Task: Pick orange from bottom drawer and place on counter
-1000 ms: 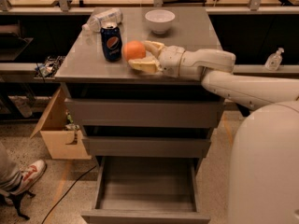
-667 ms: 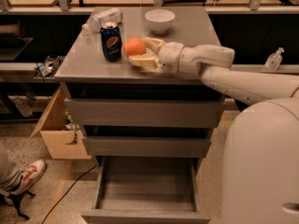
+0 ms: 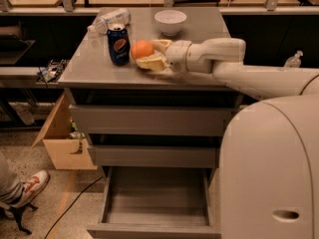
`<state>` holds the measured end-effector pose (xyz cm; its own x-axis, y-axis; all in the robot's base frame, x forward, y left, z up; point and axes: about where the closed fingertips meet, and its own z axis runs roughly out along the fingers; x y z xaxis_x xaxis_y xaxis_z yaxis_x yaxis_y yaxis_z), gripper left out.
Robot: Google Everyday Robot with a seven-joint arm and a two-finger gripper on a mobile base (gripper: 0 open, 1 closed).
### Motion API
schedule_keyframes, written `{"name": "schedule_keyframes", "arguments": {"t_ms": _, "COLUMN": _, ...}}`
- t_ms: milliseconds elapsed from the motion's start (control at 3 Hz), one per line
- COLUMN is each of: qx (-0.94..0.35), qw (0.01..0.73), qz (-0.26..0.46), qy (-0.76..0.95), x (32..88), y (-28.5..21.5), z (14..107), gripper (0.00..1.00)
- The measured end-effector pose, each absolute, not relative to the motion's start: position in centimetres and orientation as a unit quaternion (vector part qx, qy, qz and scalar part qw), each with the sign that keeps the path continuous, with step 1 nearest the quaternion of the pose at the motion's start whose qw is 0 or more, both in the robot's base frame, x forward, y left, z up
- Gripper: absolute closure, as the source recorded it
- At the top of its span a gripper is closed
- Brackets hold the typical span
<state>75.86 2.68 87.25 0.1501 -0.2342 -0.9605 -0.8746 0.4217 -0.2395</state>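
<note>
Gripper (image 3: 148, 54) clamping orange (image 3: 142, 49) above counter (image 3: 199, 78), slightly left of centre, midway between front and back edges, just beside soda can (image 3: 118, 44); bottom drawer (image 3: 155, 203) standing open.

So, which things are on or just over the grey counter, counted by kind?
orange: 1, in the gripper over the counter
soda can: 1
white bowl: 1
plastic bottle: 1, lying down
total: 4
</note>
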Motion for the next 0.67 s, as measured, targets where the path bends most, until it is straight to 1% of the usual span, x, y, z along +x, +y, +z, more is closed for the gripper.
{"name": "schedule_keyframes", "arguments": {"t_ms": 333, "qx": -0.472, "qw": 0.579, "qz": 0.257, "qy": 0.613, "x": 75.96, "y": 2.73, "z": 86.98, "gripper": 1.0}}
{"name": "schedule_keyframes", "arguments": {"t_ms": 667, "qx": -0.475, "qw": 0.58, "qz": 0.256, "qy": 0.61, "x": 75.95, "y": 2.95, "z": 86.95, "gripper": 0.83}}
